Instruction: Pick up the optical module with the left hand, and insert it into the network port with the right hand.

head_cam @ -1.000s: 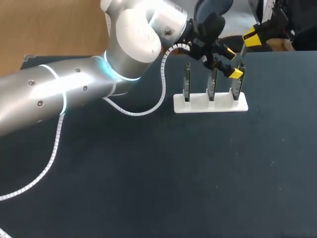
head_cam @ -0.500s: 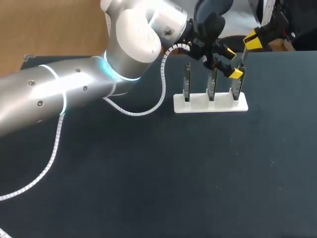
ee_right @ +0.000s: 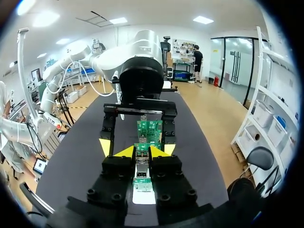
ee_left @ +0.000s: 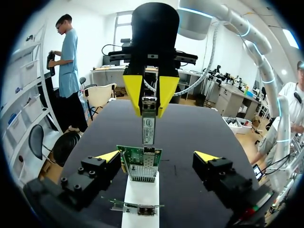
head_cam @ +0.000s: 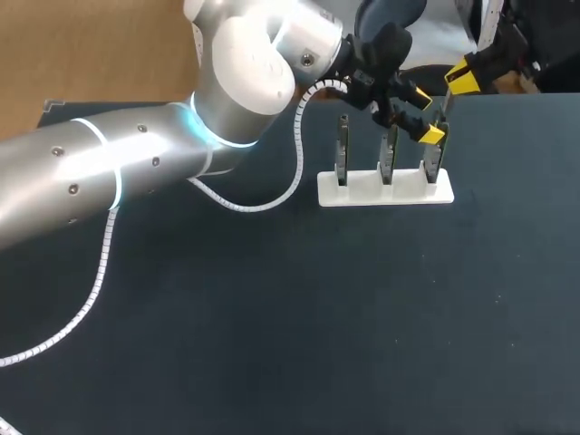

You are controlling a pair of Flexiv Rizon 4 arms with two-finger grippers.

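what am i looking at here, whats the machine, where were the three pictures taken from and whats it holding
Two robot arms reach over a dark table. One picture looks down from above; the other two come from a camera on each arm's wrist. On the table stands a white holder with three upright circuit boards. The right gripper is shut on a small optical module, just above one board. The left gripper is open, a finger on either side of that board.

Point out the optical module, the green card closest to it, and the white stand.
optical module (ee_left: 148,127), left wrist view, on its metal body.
green card (ee_left: 140,164), left wrist view, on the board's middle.
white stand (head_cam: 362,189), head view, on bare base between two cards.
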